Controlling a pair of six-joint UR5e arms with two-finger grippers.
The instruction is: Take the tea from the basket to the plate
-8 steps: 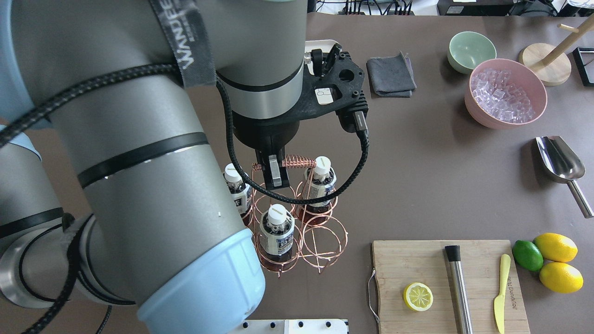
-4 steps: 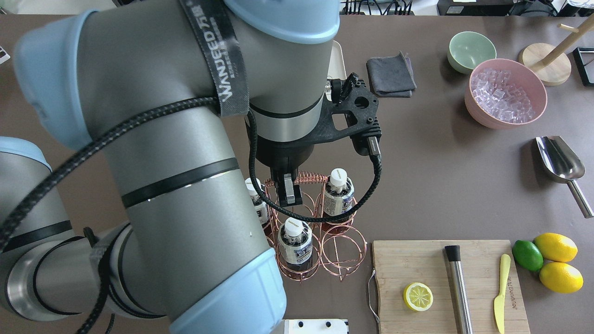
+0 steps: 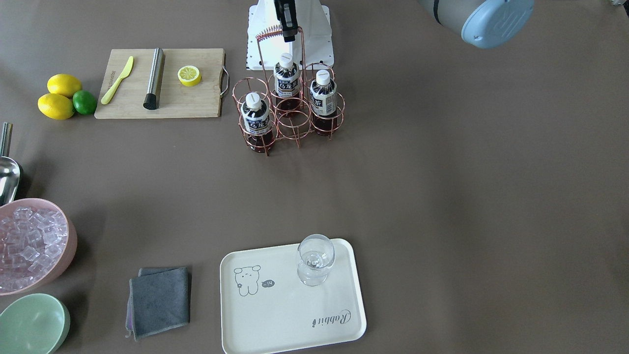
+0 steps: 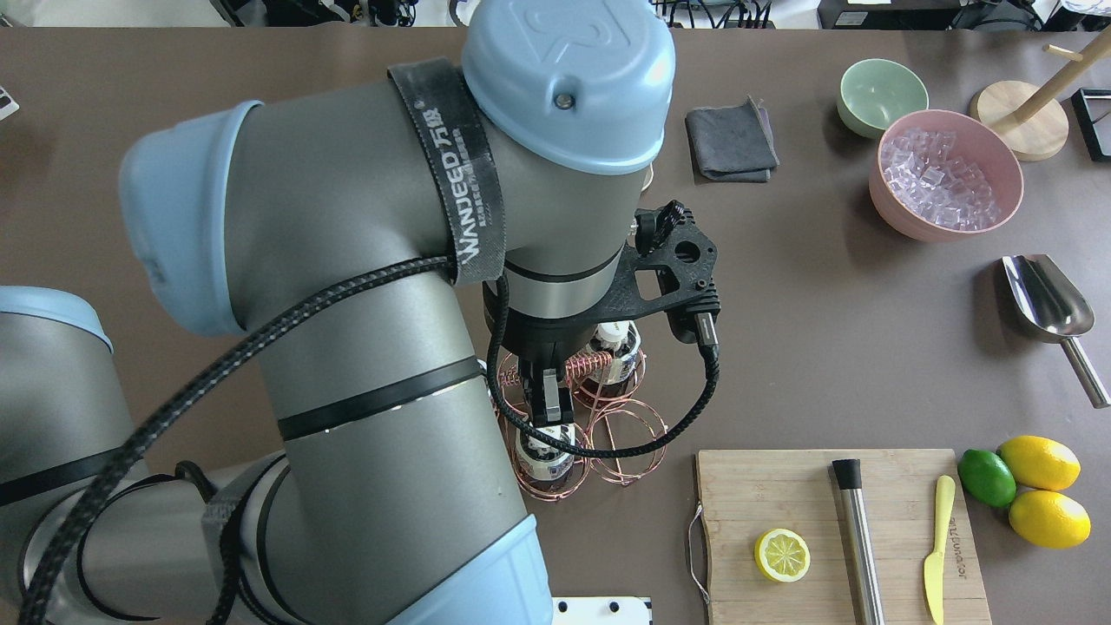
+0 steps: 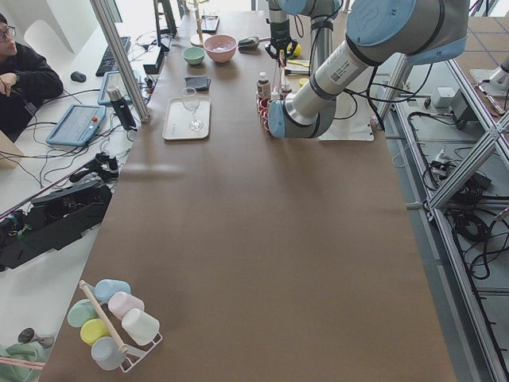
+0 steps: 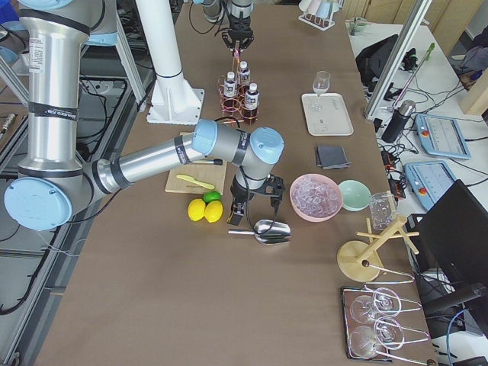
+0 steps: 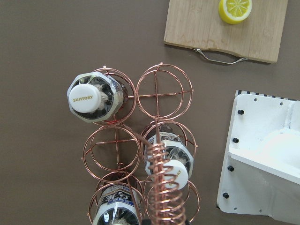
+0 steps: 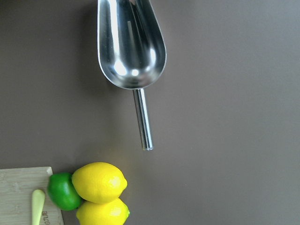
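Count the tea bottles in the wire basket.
3, all in the basket. In the front-facing view: left-end bottle and right-end bottle in the row away from the robot, middle bottle in the robot-side row. None seem hidden.

A long brown table (image 5: 254,239) runs down the room. Aluminium posts (image 5: 119,56) rise beside a white desk (image 5: 36,171); cables (image 5: 469,227) trail across the grey floor (image 5: 477,318).

Left gripper (image 4: 550,420) down, jaws closed; right gripper (image 6: 235,219) down.
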